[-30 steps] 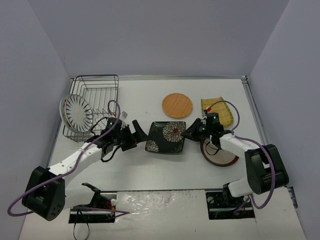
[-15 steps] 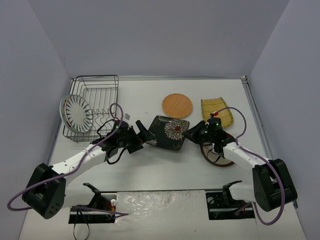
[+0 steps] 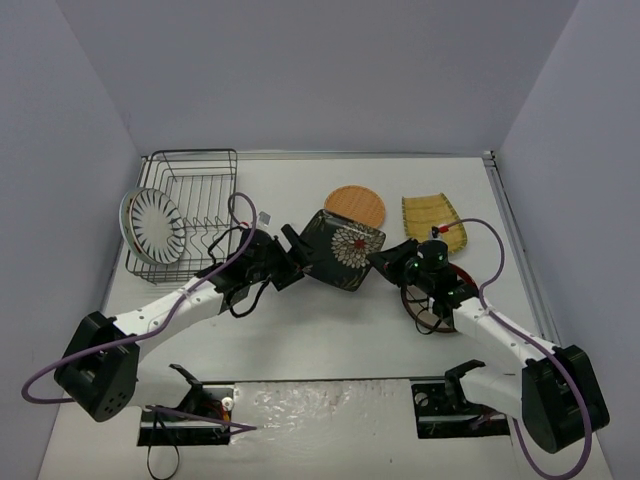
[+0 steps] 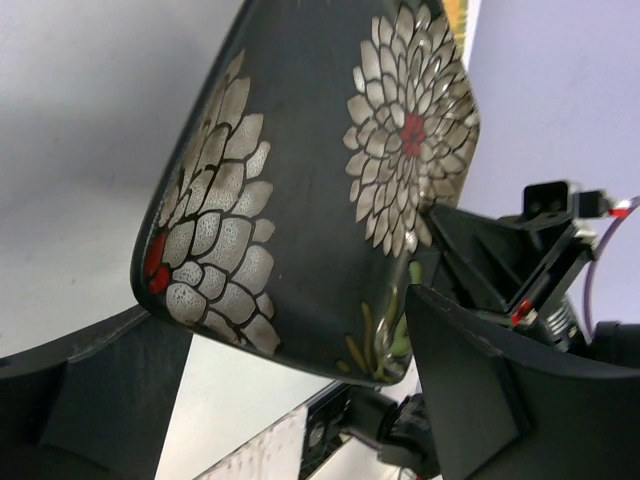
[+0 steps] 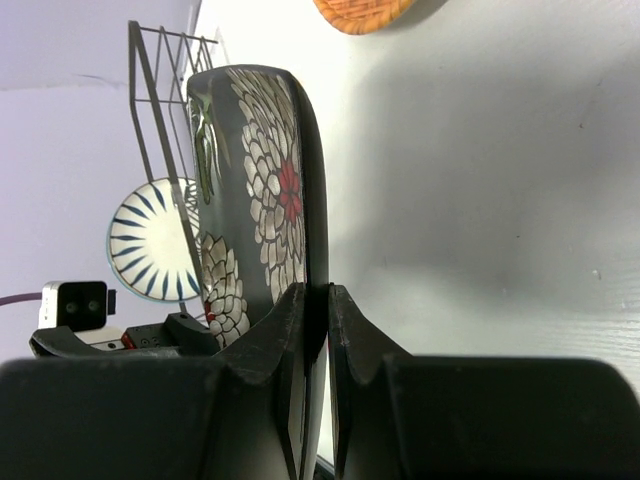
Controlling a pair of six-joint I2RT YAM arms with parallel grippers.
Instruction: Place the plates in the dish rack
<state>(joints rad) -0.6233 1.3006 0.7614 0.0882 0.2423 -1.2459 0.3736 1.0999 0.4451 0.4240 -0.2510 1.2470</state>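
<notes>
The dark patterned square plate (image 3: 340, 248) was off the table, tilted steeply, just to the right of the dish rack (image 3: 190, 170) and level with its near end. Five plates could be counted for certain. Besides the square one, a white plate with black radial stripes (image 3: 156, 222) stood on edge at the rack's left side. An orange round plate (image 3: 358, 203) lay flat further right of the rack, partly hidden behind the square one. A yellow-green striped oblong plate (image 3: 432, 218) lay furthest from the rack. A dark-red-rimmed round plate (image 3: 445, 305) lay under the right arm. A second rim (image 3: 126, 228) showed just behind the striped plate, too little to identify. There was one rack and two grippers. The right gripper (image 3: 378, 262) was clamped tight on the square plate's far-from-rack edge. The left gripper (image 3: 295, 250) had its fingers (image 4: 470, 390) spread wide around the rack-side edge; contact could not be told.
</notes>
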